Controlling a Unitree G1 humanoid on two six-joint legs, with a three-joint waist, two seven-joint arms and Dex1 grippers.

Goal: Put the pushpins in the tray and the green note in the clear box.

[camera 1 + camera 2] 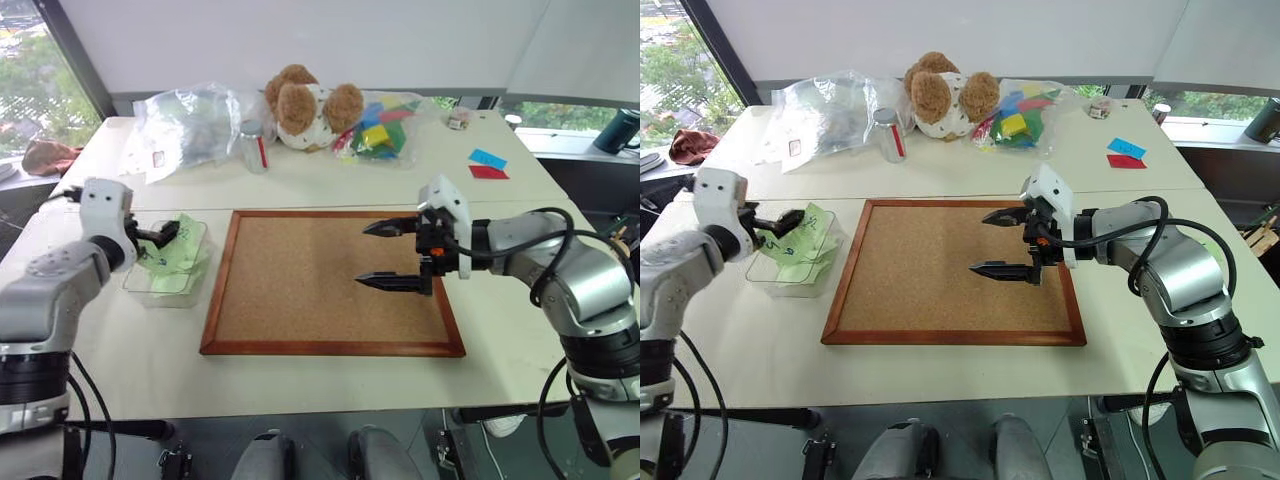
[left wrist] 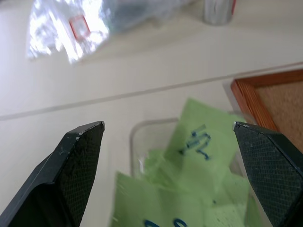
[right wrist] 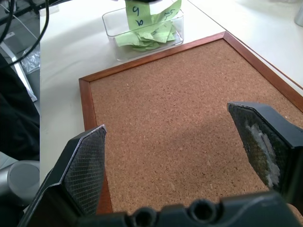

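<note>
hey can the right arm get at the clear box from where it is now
Probably, but not directly. The right gripper hovers open over the corkboard, pointing toward the clear box across bare cork. The left gripper is open right over the box and its green notes, crowding that spot.

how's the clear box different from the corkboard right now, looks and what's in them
The clear box is small, transparent plastic with raised walls; the corkboard is much larger, flat and opaque brown in a wooden frame. The box holds several pale green notes, while the corkboard's surface is bare. The open left gripper sits at the box; the open right gripper is over the corkboard. Both are rectangular, on the same table.
</note>
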